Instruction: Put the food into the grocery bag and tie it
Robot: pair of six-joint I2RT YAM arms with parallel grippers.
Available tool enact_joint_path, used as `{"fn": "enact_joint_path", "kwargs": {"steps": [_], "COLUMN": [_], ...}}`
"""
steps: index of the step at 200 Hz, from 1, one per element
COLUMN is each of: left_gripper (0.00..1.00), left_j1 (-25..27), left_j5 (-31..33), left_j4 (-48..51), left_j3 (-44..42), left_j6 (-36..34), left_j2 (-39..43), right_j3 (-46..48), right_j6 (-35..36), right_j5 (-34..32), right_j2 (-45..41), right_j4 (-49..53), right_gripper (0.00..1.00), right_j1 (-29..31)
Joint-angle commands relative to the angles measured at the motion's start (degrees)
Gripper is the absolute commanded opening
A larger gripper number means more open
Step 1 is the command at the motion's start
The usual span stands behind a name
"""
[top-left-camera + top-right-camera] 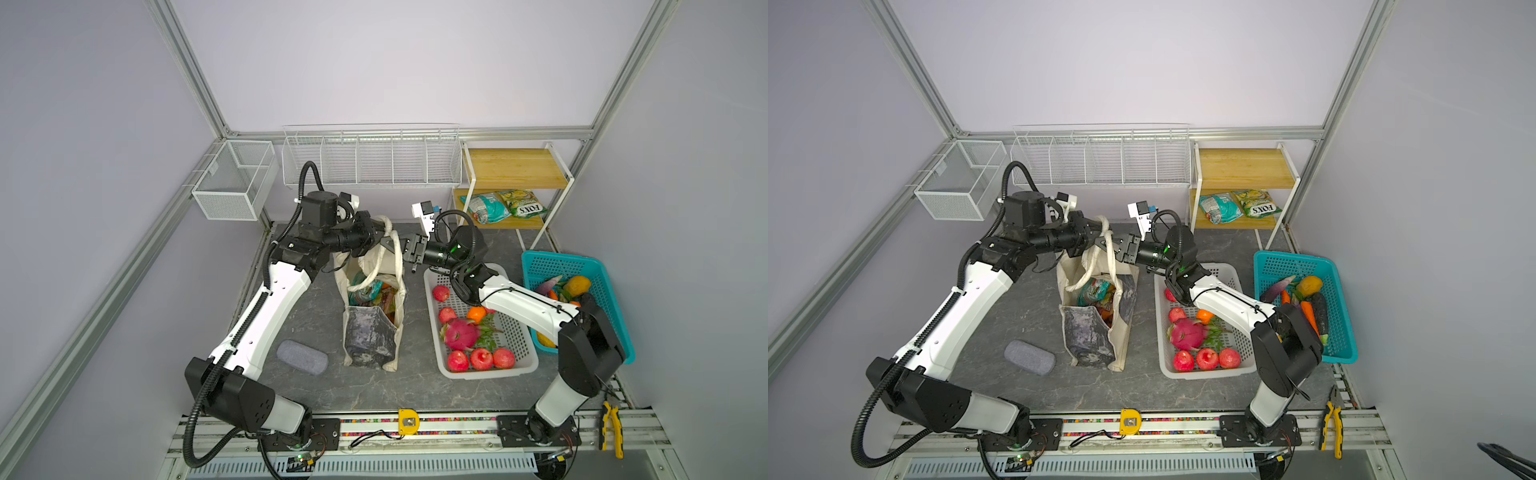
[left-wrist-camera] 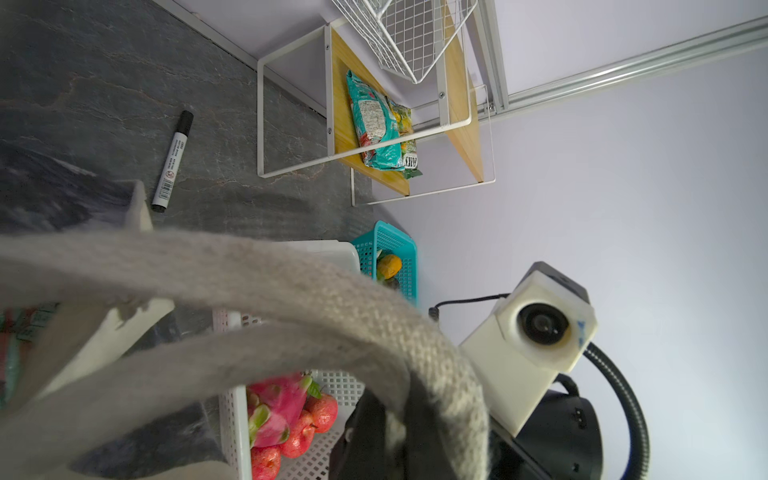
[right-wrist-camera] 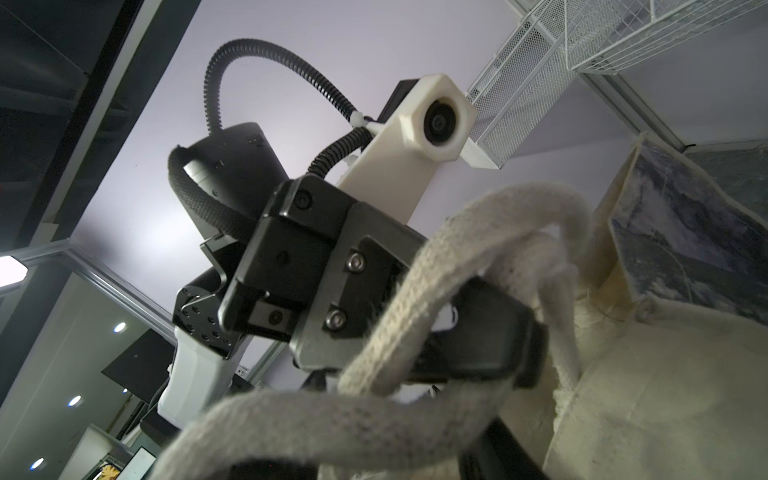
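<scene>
Nearest, the cream woven handle loop (image 2: 291, 282) looks soft and limp; my left pincer (image 1: 386, 241) clamps it above the cream canvas tote bag (image 1: 370, 332), centre frame. Of my right pincer (image 1: 404, 249) I cannot tell the opening.

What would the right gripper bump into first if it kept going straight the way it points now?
The cream bag handles, looped right in front of the right gripper. Just behind them is the left gripper, though depth is unclear.
</scene>
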State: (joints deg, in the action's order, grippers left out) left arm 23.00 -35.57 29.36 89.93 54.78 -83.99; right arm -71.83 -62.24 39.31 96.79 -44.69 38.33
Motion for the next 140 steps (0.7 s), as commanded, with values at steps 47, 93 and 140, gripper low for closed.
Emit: {"fn": "enact_joint_path", "kwargs": {"steps": [47,93,140], "left_gripper": [0.00,0.00,0.00], "left_j1": [-0.14,-1.62,-2.35], "left_j5": [-0.94,-1.86,-2.66], "left_j4": [2.73,2.87,3.15], "left_j3": [3.62,5.33,5.87], "left_j6": [0.45,1.19,1.60], "left_j2": [-2.40,-2.39,-2.22], "right_j3": [0.62,1.78,0.36], "right_j6": [7.53,18.11,30.15], "right_j5": [4.05,6.04,5.64], "right_j2": [-5.30,-7.79,-8.90], "right_j4": [3.87,17.00,32.82], "right_gripper": [0.12,0.07,0.07], "right_j1": [-0.34,-0.91,-1.27]}}
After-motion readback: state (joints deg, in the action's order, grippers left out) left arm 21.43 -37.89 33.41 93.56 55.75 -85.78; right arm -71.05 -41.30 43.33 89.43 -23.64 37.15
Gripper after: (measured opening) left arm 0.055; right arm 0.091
